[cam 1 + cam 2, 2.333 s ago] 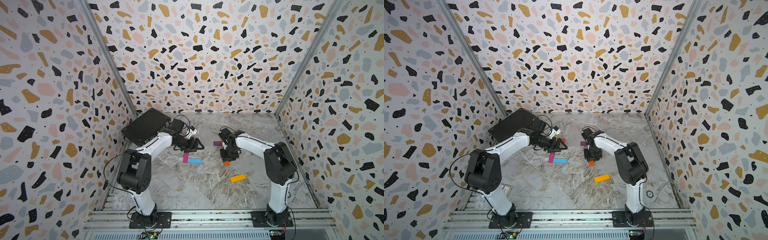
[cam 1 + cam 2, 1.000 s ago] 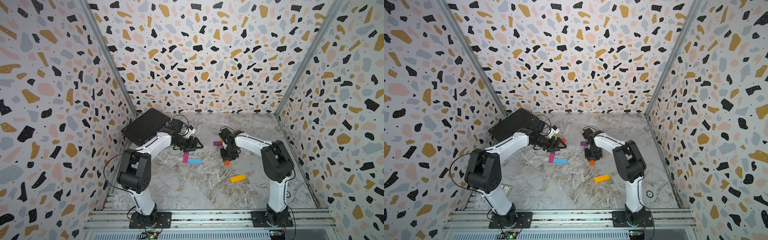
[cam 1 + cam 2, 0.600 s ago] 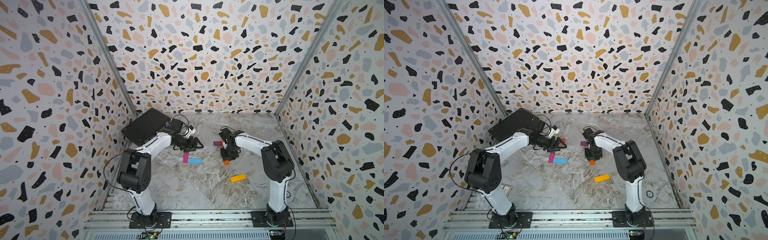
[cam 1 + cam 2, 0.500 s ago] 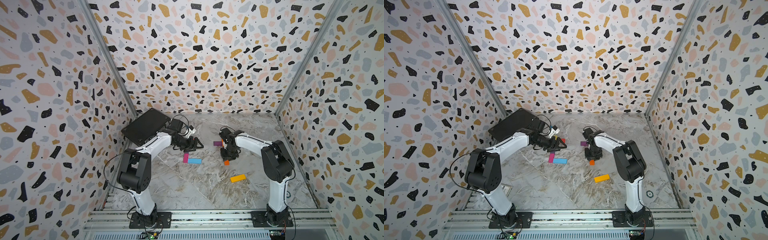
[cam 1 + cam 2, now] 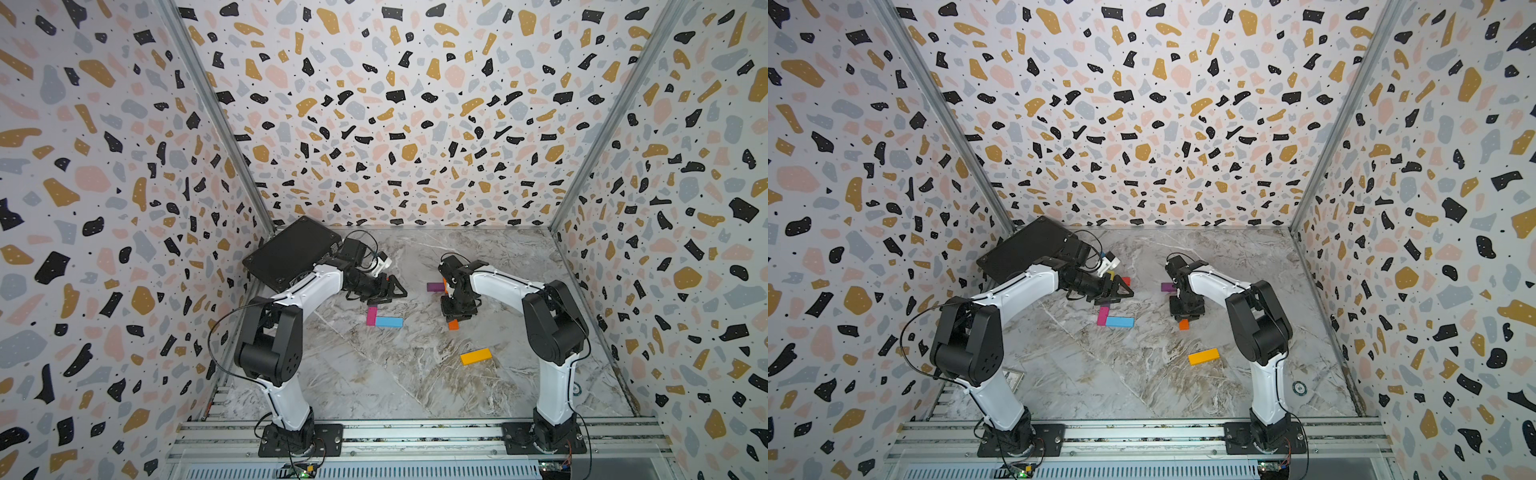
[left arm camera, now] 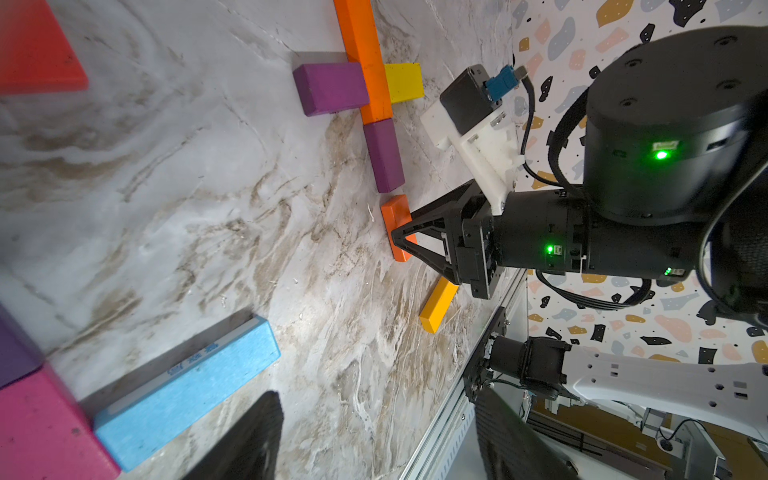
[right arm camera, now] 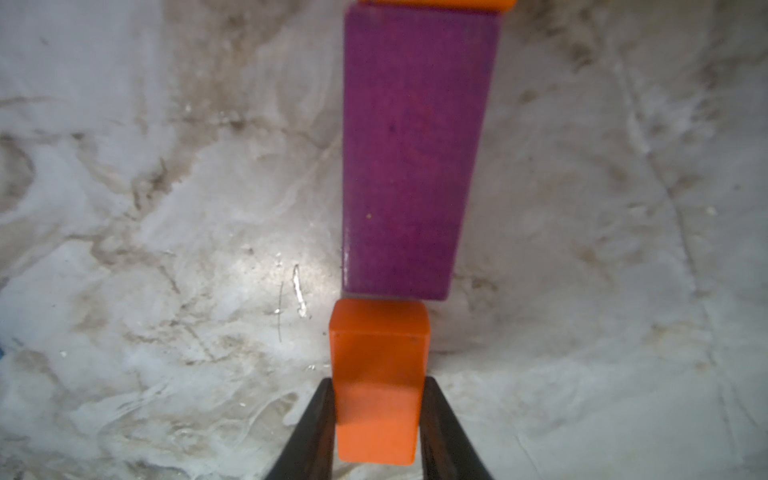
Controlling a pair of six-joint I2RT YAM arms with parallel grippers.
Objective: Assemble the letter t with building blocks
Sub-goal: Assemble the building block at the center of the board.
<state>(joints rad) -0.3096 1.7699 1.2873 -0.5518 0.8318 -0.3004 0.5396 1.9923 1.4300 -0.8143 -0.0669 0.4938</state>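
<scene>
The right arm has shifted slightly since earlier; we see both arms low over the counter (image 5: 374,374).
Right claw (image 7: 377,388) pinches a short orange block (image 7: 378,345), its end just beside the purple block (image 7: 407,166); left claw (image 5: 395,289) gapes empty near the pink block (image 5: 371,316).

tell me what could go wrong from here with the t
1. The right gripper is shut on the short orange block right at the purple block's end; any push forward could shove that block crooked.
2. The short orange block looks slightly off the purple block's line; released so, the t may end kinked.
</scene>
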